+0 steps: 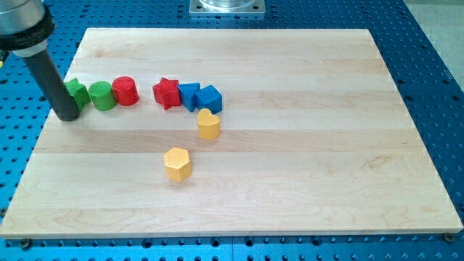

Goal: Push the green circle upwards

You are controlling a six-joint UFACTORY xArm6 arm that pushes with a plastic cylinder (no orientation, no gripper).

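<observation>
Green circle (102,96): short upright cylinder, right of my tip (67,116)

A rectangular wooden board (304,145) of pale, jointed planks fills most of the view. It lies on a blue metal table (435,72) perforated with a regular grid of holes, visible past all four edges of the board. A grey metal mounting plate (226,6) sits just beyond the middle of the board's top edge. Lighting is even and diffuse, with soft shadows.

Single high, oblique view over the whole wooden board (290,181).
</observation>
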